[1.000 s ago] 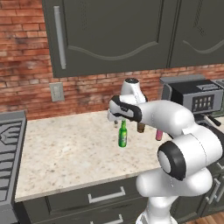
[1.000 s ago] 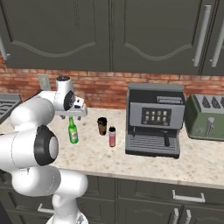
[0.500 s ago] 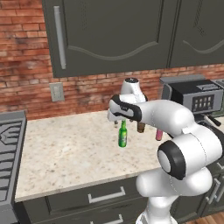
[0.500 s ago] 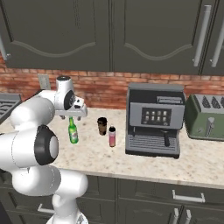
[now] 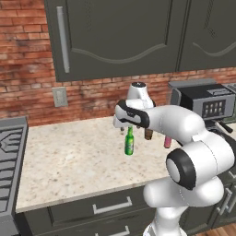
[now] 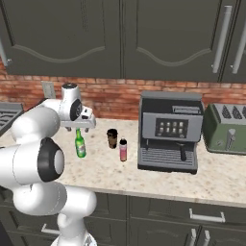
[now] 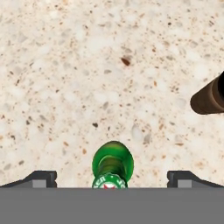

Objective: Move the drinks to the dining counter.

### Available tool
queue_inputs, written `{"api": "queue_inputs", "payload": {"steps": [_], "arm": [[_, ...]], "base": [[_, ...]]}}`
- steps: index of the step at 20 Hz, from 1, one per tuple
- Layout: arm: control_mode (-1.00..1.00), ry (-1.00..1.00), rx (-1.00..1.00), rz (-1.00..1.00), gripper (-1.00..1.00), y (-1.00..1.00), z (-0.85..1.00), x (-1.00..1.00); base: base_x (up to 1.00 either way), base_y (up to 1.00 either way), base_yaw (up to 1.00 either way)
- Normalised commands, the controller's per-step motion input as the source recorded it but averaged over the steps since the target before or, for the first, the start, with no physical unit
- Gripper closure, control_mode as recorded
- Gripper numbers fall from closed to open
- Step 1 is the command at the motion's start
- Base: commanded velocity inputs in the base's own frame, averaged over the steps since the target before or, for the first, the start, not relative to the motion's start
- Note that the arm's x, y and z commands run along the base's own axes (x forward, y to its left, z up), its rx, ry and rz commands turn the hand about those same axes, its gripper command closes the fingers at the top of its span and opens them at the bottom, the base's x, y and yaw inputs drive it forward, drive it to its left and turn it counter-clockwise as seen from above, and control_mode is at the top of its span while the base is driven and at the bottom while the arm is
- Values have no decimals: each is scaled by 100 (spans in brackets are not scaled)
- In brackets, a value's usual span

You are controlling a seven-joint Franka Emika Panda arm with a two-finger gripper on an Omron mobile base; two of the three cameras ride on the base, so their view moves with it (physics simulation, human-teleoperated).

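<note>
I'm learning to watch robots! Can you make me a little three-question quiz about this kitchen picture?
1. True or false: the gripper is shut on the green bottle.
2. What stands closest to the coffee machine? A) green bottle B) pink bottle C) brown cup
3. Fill in: the gripper hangs right above the ____ bottle.

Key: 1 false, it is open above the bottle; 2 B; 3 green.

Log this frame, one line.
phase: pre-grasp | gripper: open, above green bottle | bottle: upright on counter, not held
</note>
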Motion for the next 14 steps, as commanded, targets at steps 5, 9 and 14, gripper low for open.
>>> {"api": "queue_inputs", "payload": {"steps": [5,9,14], "arm": [[-100,0,0,0,-100,0,0,-6],[-100,0,0,0,-100,0,-1,0],[-100,0,0,0,-100,0,-5,1]], "base": [[0,0,0],[0,0,0],[0,0,0]]}}
